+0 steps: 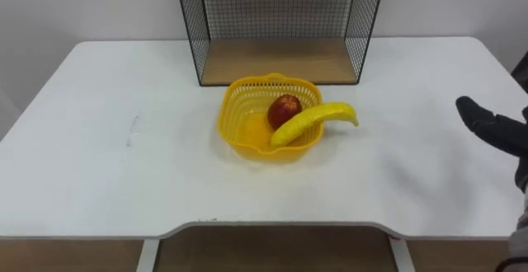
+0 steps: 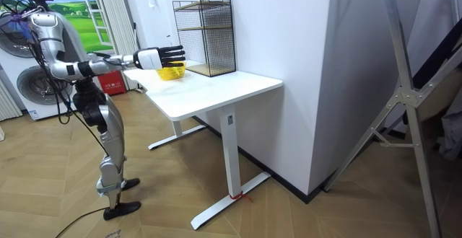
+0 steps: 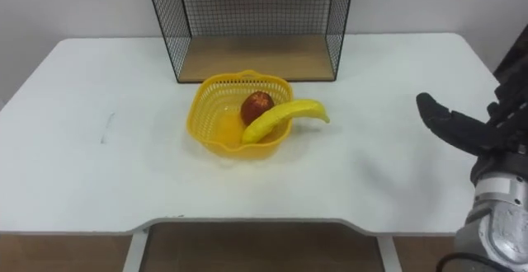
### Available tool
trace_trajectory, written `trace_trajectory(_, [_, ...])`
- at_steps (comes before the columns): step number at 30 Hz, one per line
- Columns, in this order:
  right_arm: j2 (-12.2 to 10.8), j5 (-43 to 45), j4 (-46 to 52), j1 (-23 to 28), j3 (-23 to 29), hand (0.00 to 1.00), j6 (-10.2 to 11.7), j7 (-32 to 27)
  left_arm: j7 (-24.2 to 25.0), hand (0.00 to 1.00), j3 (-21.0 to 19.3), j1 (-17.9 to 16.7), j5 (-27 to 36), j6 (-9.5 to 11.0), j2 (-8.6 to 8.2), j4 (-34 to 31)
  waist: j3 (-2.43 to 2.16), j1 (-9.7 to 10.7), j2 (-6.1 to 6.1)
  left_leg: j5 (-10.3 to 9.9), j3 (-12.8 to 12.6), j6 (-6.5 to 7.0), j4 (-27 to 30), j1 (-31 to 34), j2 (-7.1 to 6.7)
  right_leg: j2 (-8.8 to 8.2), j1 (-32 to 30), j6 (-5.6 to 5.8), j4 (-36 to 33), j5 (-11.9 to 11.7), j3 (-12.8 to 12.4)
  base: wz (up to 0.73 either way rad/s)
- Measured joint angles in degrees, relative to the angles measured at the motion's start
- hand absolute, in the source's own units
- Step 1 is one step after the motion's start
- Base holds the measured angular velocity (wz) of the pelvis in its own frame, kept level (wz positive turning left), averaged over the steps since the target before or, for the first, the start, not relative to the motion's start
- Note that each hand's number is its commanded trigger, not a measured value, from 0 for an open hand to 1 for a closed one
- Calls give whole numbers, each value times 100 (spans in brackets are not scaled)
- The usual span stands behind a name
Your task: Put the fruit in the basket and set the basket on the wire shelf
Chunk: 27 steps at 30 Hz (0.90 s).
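Fruit lies in the basket (image 1: 235,99) on the bench (image 1: 99,165); the right hand (image 1: 495,129) holds nothing.
Left eye view: the yellow basket stands just in front of the wire shelf (image 1: 280,62), with an apple (image 1: 284,109) inside and a banana (image 1: 313,120) leaning over its right rim; the right hand hovers well apart at the right edge. Right eye view: its fingers are straight and spread wide. Room view: the robot stands at the bench's long side, that arm stretched over it.
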State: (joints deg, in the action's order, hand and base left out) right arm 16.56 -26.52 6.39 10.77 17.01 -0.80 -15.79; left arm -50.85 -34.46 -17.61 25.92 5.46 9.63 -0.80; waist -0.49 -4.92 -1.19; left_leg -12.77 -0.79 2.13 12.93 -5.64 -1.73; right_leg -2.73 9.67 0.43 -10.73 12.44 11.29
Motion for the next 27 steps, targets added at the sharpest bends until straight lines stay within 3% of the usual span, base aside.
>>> trace_trajectory(3, [-197,128,-1,-4,-70,0,138,112,183,0,460,109,-203,108,4,-265,29,22,-29,-2,9,1,3,3,-10,-1,57,0,4,0,40,7])
trace_trajectory(5, [-230,225,-23,-2,-216,0,148,343,550,0,735,193,-497,114,3,-271,79,18,-55,-4,12,0,-22,12,-7,5,54,0,7,0,38,0])
trace_trajectory(10, [-466,346,-274,-1,-267,0,150,727,1320,0,1176,196,-652,114,-28,-511,89,110,-40,-3,18,-1,-34,25,-5,8,43,0,15,0,46,0])
trace_trajectory(17, [-543,242,-695,-2,-856,0,266,1123,2289,0,2094,290,-650,111,-31,-581,127,330,22,-3,-29,-1,27,27,-1,11,14,-1,11,0,-5,-1])
trace_trajectory(21, [-543,171,-719,-2,-990,0,266,1268,2739,0,2484,509,-516,110,-28,-580,125,362,23,-3,-55,0,60,107,-1,5,-61,-1,-9,-1,-27,-2])
trace_trajectory(27, [-545,-227,-767,-3,-1158,0,269,1573,3437,0,3073,533,-393,95,-38,-391,116,402,35,-2,-93,1,58,68,4,7,-56,-4,-7,-3,-67,-3])
